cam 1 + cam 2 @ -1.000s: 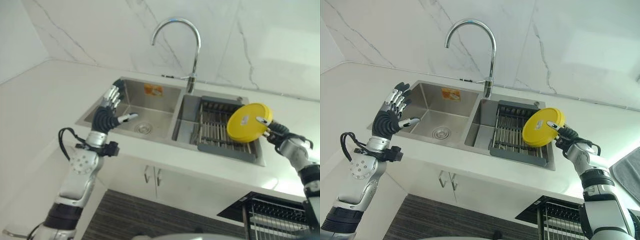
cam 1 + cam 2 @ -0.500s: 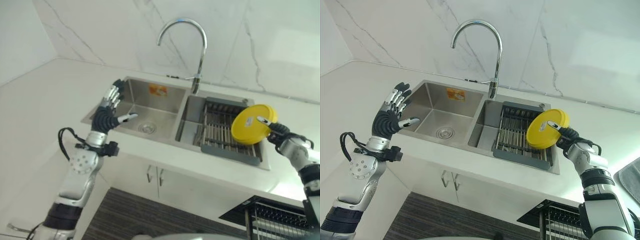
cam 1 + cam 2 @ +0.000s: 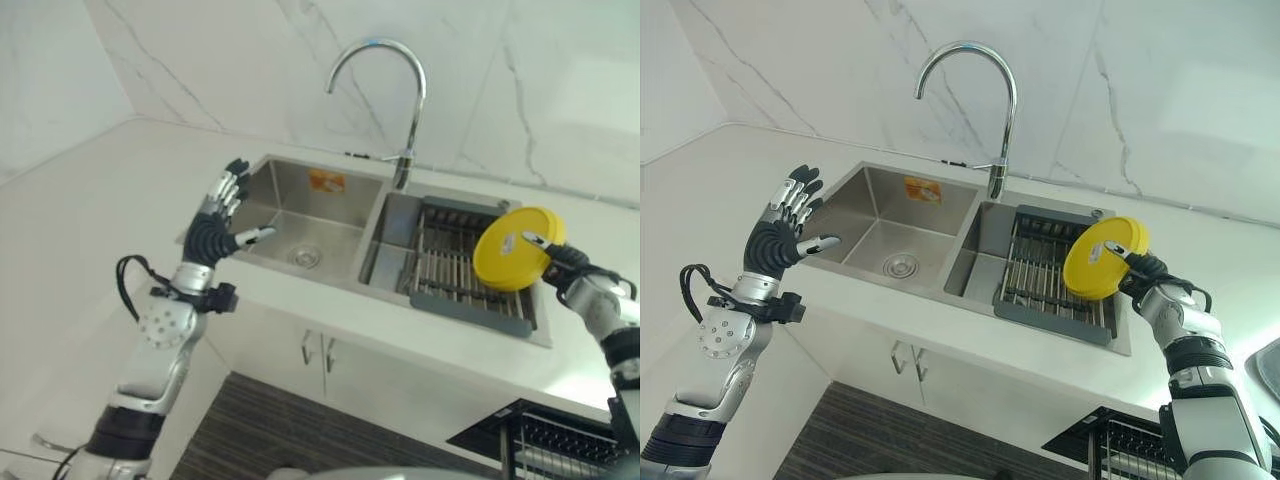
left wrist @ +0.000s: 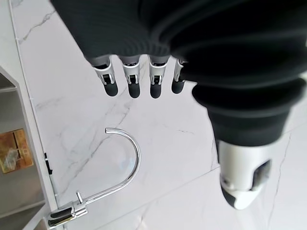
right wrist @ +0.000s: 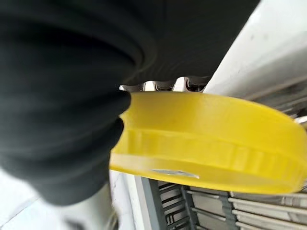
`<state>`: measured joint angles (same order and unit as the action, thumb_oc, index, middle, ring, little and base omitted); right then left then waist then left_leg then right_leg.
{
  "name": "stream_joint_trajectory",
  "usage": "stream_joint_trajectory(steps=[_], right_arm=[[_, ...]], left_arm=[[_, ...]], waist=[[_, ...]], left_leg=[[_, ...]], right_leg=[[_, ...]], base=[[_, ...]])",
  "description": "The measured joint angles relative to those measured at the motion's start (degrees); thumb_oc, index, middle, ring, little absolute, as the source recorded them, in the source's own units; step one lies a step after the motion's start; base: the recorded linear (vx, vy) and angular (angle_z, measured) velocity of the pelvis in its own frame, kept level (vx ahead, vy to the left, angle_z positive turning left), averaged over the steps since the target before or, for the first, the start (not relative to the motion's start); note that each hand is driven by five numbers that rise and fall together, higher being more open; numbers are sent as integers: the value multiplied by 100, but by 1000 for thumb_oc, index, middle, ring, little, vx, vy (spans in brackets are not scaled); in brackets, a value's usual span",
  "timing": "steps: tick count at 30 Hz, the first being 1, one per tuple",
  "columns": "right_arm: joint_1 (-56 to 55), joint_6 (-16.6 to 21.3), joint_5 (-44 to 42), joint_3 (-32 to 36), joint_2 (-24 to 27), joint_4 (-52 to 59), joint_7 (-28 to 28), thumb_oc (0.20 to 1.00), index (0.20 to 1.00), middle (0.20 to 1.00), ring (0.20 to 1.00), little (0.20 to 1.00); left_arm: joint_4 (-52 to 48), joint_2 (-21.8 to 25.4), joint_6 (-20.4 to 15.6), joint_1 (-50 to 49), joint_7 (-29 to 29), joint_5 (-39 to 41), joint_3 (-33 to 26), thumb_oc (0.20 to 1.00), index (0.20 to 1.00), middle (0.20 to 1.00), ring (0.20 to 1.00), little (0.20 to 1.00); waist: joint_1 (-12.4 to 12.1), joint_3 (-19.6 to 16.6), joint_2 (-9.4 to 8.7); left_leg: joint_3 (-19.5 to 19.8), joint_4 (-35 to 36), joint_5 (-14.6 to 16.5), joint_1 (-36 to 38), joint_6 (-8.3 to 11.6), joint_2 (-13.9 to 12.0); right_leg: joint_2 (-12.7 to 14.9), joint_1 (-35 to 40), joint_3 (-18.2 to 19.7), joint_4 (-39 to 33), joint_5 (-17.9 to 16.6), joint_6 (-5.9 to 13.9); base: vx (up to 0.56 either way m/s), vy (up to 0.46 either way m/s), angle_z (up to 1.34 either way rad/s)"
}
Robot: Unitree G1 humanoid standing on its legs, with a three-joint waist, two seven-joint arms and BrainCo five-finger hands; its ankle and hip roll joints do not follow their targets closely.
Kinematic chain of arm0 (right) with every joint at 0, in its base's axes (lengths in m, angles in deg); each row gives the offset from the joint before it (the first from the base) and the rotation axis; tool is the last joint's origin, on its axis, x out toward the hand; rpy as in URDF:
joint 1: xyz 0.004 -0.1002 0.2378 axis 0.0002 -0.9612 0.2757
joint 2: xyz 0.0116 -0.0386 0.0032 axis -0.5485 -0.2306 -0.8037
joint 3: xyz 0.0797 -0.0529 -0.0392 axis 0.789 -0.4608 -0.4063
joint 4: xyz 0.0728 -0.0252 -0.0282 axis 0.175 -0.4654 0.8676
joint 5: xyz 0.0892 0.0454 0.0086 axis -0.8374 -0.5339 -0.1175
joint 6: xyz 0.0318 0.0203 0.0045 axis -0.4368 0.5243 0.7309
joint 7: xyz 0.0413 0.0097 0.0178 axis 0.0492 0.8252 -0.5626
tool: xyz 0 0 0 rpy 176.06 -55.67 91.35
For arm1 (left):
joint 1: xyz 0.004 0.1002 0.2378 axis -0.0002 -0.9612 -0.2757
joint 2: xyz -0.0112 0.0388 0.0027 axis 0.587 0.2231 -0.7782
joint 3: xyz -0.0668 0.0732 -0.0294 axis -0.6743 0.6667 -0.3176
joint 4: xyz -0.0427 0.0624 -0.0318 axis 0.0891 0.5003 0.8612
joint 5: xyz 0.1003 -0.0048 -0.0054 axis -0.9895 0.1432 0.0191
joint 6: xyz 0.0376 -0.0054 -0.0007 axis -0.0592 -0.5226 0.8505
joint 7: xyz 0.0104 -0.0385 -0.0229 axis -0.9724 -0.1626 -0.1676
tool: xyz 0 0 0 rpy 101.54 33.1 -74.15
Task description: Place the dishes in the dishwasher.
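A round yellow plate (image 3: 517, 248) is held tilted above the right end of the sink, over the dark drying rack (image 3: 455, 268). My right hand (image 3: 558, 264) is shut on it, thumb across its face and fingers behind; the plate (image 5: 211, 141) shows edge-on in the right wrist view. My left hand (image 3: 215, 225) is raised open above the counter at the sink's left corner, fingers spread and holding nothing; its fingertips (image 4: 132, 88) show against the marble wall. A wire dishwasher rack (image 3: 560, 445) sits low at the right.
A double steel sink (image 3: 300, 215) is set in the white counter (image 3: 100, 210), with a tall curved tap (image 3: 400, 110) behind it. Marble wall rises at the back. White cabinet doors (image 3: 320, 355) lie below the counter, above a dark striped floor (image 3: 300, 430).
The camera has shifted, so the whole scene sits further right and lower. Both hands keep their poses; the right hand still holds the yellow plate.
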<state>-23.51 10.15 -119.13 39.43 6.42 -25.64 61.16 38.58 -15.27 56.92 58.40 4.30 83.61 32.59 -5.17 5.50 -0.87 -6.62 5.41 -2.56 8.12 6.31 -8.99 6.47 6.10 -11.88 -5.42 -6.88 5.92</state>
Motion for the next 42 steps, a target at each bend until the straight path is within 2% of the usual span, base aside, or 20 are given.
stream_joint_trajectory(steps=[2, 8, 15, 19, 25, 29, 32, 33, 34, 35, 36, 37, 38, 40, 41, 42], right_arm=[[74, 142, -2, 4, -2, -167, -129, 200, 200, 200, 200, 200], [101, 197, -121, 2, -147, -348, -613, 200, 200, 200, 200, 200], [95, 772, -784, 130, -510, -341, -814, 200, 200, 200, 200, 200], [39, 845, -966, 232, -613, -109, -856, 200, 200, 200, 200, 200], [-613, 1302, -1371, 527, -1001, 1897, -800, 200, 200, 200, 200, 200], [-1651, 1439, -1403, 678, -1567, 4244, -849, 200, 200, 200, 200, 200], [-1953, 1589, -1459, 747, -1730, 4580, -838, 200, 200, 200, 200, 200], [-2246, 1647, -1465, 907, -1967, 4896, -805, 200, 200, 200, 200, 200], [-2578, 1715, -1530, 917, -2278, 5197, -710, 200, 200, 200, 200, 200], [-2714, 1719, -1630, 866, -2455, 5221, -636, 200, 200, 200, 200, 200], [-2754, 1722, -1655, 875, -2430, 5222, -634, 200, 200, 200, 200, 200], [-2773, 1745, -1668, 1014, -2397, 5267, -636, 200, 200, 200, 200, 200], [-2860, 1769, -1670, 1158, -2485, 5379, -655, 200, 200, 200, 200, 200], [-3172, 1766, -1668, 1414, -2492, 5768, -581, 200, 200, 200, 200, 200], [-3297, 1744, -1670, 1575, -2495, 5826, -534, 200, 200, 200, 200, 200], [-3466, 1735, -1670, 1736, -2497, 5909, -526, 200, 200, 200, 200, 200]], left_arm=[[30, 2, 0, -6, -2, 0, -1, 1000, 1000, 1000, 1000, 1000], [51, 2, 3, -36, 2, 0, 7, 1000, 1000, 1000, 1000, 1000], [58, 1, 0, -196, -12, 1, 15, 1000, 1000, 1000, 1000, 1000], [59, -2, -4, -228, -24, 2, 15, 1000, 1000, 1000, 1000, 1000], [59, -42, -67, -514, -229, 0, 11, 1000, 1000, 1000, 1000, 1000], [24, -272, -113, -830, -370, -11, -14, 1000, 1000, 1000, 1000, 1000], [23, -318, -149, -955, -388, -13, -15, 1000, 1000, 1000, 1000, 1000], [-52, -457, -263, -1108, -375, -17, -172, 1000, 1000, 1000, 1000, 1000], [-94, -608, -338, -1284, -267, -28, -397, 1000, 1000, 1000, 1000, 1000], [-87, -698, -351, -1273, -185, -33, -466, 1000, 1000, 1000, 1000, 1000], [-89, -746, -367, -1225, -180, -47, -431, 1000, 1000, 1000, 1000, 1000], [-80, -821, -383, -1049, -197, -108, -406, 1000, 1000, 1000, 1000, 1000], [-76, -862, -388, -849, -214, -183, -436, 1000, 1000, 1000, 1000, 1000], [-150, -773, -407, -579, -276, -189, -445, 1000, 1000, 1000, 1000, 1000], [-231, -678, -400, -527, -340, -188, -437, 1000, 1000, 1000, 1000, 1000], [-314, -606, -396, -478, -391, -177, -441, 1000, 1000, 1000, 1000, 1000]], waist=[[-46, -1, 3], [-64, -5, 49], [-63, -19, 182], [-54, -19, 182], [24, -19, 181], [125, -19, 181], [273, -14, 200], [301, -16, 206], [294, 10, 175], [273, 94, 77], [355, 126, 94], [560, 148, 250], [672, 183, 180], [808, 237, -62], [923, 232, -229], [939, 244, -357]], left_leg=[[13, 0, -1, 3, 1, 1], [134, 0, -2, -14, -3, 2], [143, 0, -1, -11, -6, 0], [143, 1, 5, -11, -15, -4], [146, 0, 10, -14, -21, -27], [143, 1, 17, -26, -28, -100], [135, -28, 12, -7, -24, -103], [114, -41, -12, -11, 18, -78], [176, -304, 60, -97, -95, 24], [515, -728, 297, -275, -350, 219], [713, -721, 373, -285, -379, 301], [570, -582, 529, -184, -145, 283], [460, -432, 487, -97, -136, 427], [291, -224, 393, 7, -260, 671], [273, -270, 379, -5, -316, 795], [275, -363, 407, -104, -402, 863]], right_leg=[[2, 14, -13, 0, 0, 0], [7, 70, -124, 1, 16, 3], [6, 82, -134, 2, 21, 2], [3, 84, -134, 3, 24, 1], [-19, 88, -140, 6, 47, -10], [-107, 84, -124, 33, 146, -22], [-109, 20, -72, 30, 161, -1], [-109, -93, 55, 26, 158, 7], [-54, -284, 468, 2, 120, -60], [141, -346, 865, 35, -53, -123], [208, -392, 973, 34, -92, -61], [201, -400, 1052, 33, -187, 104], [331, -404, 1125, 33, -212, 179], [614, -470, 1141, 33, -125, 264], [706, -513, 1154, 36, -96, 303], [769, -534, 1191, 39, -54, 353]], base=[[7, -16, 4], [18, -7, 9], [10, -2, 0], [51, -21, 0], [61, -99, 1], [70, -33, 1], [-7, 171, -12], [-135, 327, -80], [-163, 357, -148], [-192, 449, -156], [-131, 400, -117], [-140, 452, -54], [-114, 378, -41], [-93, 383, -28], [-70, 379, -13], [-51, 300, -6]])
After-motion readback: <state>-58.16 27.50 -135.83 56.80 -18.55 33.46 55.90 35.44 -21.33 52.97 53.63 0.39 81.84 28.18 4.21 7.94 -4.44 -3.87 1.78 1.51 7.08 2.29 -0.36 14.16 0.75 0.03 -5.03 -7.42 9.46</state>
